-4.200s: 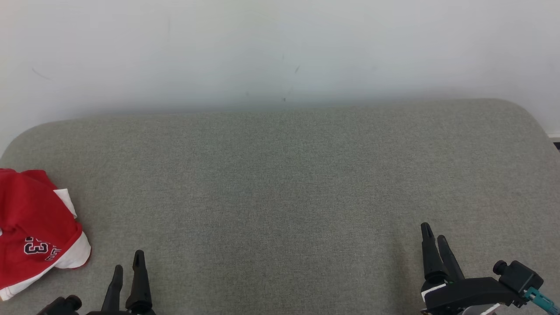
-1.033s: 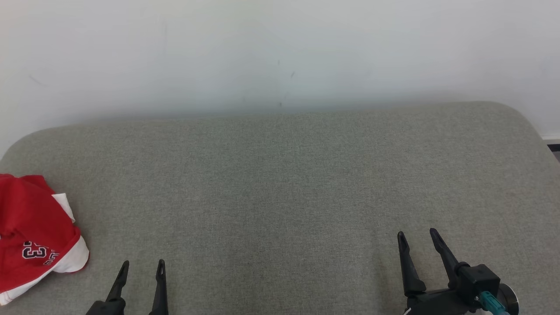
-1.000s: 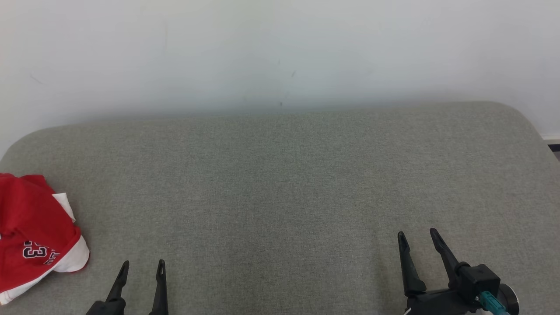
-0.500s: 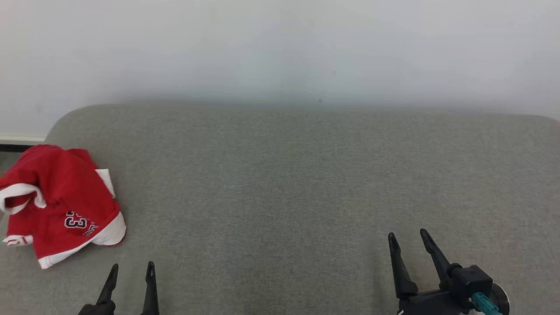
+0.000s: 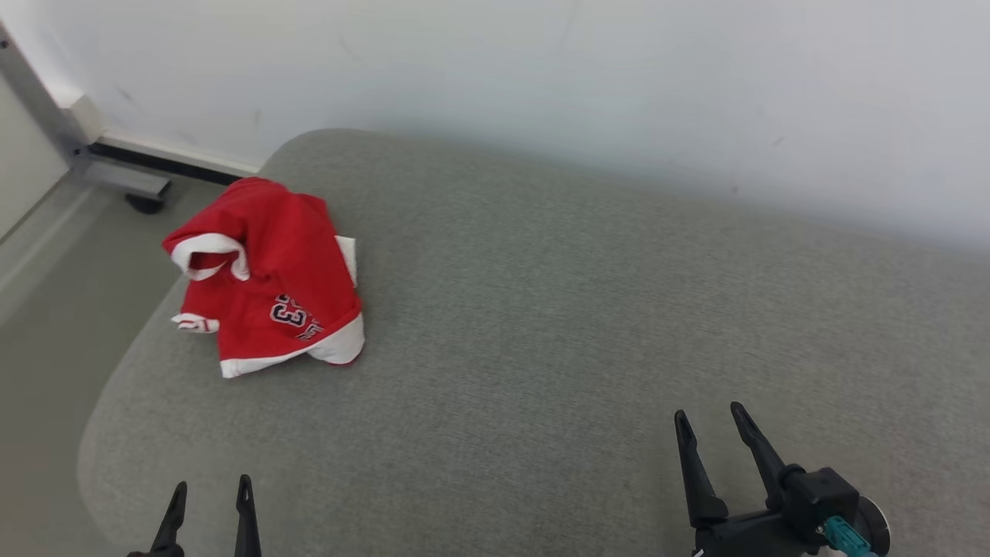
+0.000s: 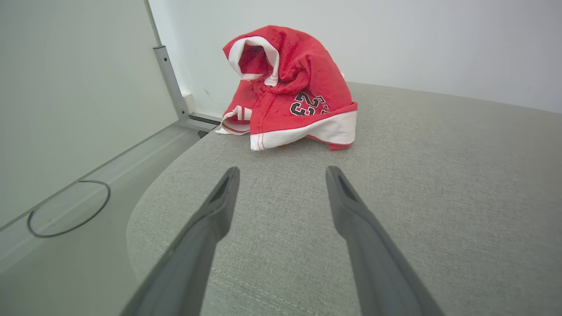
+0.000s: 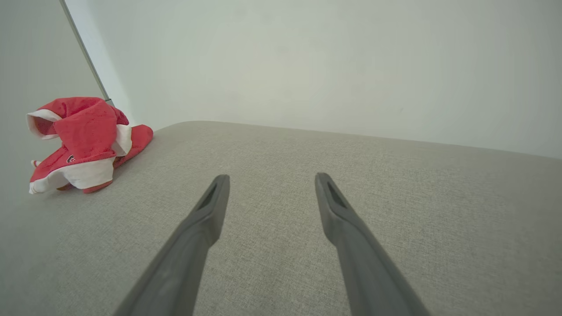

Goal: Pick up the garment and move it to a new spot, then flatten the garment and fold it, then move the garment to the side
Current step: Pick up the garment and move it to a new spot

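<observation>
The garment (image 5: 271,302) is soft red cloth with broad white bands at its hem and openings and black numerals outlined in white. It is crumpled into a peaked mound with one white-edged opening gaping near the top. It sits by the left end of the worktop (image 5: 541,325), close to the far left corner and touching neither tool. The worktop is padded, covered in grey woven fabric with a fine even grain, and its corners are rounded. Behind it rises a plain white wall (image 5: 541,85) with a few faint scuffs. To the left lies a pale grey floor (image 5: 46,333), where a grey metal post (image 5: 42,97) stands on a low foot beside a pale panel (image 6: 74,87). A thin dark cable (image 6: 68,210) lies there in a loop. The left tool (image 5: 213,483) is low at the near edge, its two slim dark fingers spread wide with nothing between them. They point toward the garment across bare fabric. The right tool (image 5: 708,411) is well off to the right, equally wide apart and empty, over open worktop.
</observation>
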